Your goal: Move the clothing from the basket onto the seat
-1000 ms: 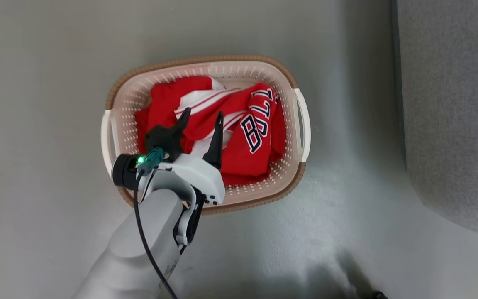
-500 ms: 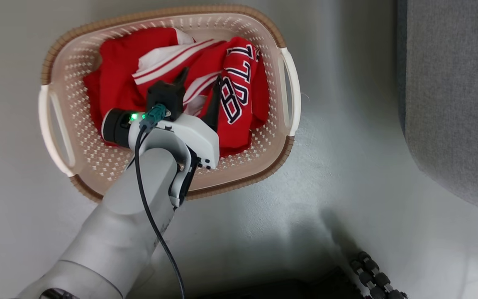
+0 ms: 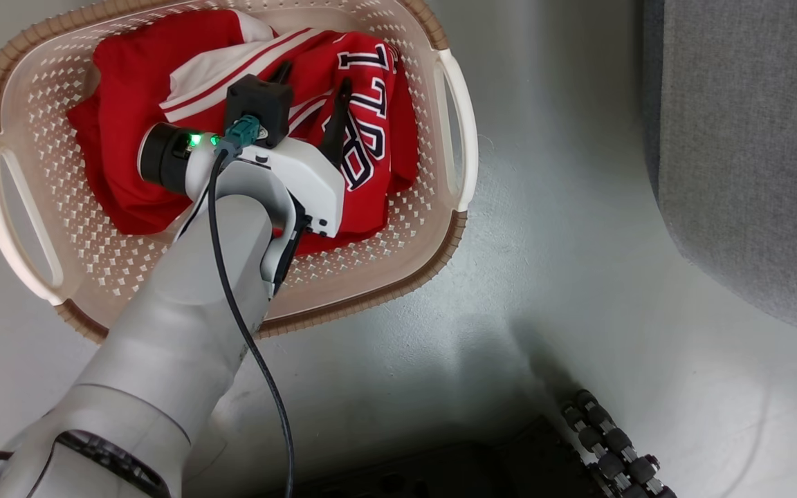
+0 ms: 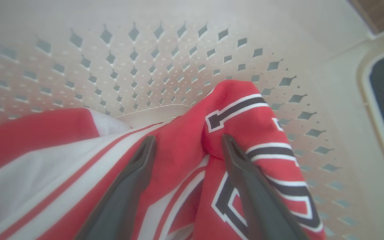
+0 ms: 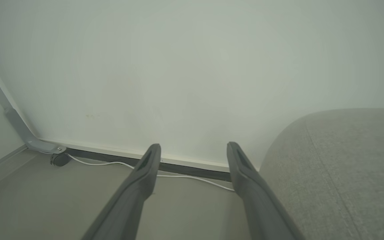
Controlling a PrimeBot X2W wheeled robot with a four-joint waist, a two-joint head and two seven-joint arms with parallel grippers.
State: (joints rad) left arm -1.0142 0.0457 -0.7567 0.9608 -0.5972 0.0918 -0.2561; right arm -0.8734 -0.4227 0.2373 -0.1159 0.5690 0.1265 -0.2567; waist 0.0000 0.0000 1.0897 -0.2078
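We see the basket (image 3: 357,270) on a bare grey floor (image 3: 544,277), with the seat (image 3: 751,138) well apart to its right. Between the two lie open floor and the basket's own right wall and white handle (image 3: 457,124). A row of dark rollers (image 3: 606,443) sits near the lower edge. Our left forearm (image 3: 184,332) crosses the near rim and hides part of the clothing (image 3: 122,117), which lies heaped inside the basket. The basket's long axis runs across the head view from handle to handle, its right end tilted upward. The heap stretches the same way, with its navy letters turned sideways at the right end. The left gripper (image 3: 315,76) is spread wide over a raised red fold, gripping nothing. The right gripper (image 5: 193,146) is also spread and empty, facing a pale wall (image 5: 192,66) and a white cable (image 5: 112,163) beside the seat.
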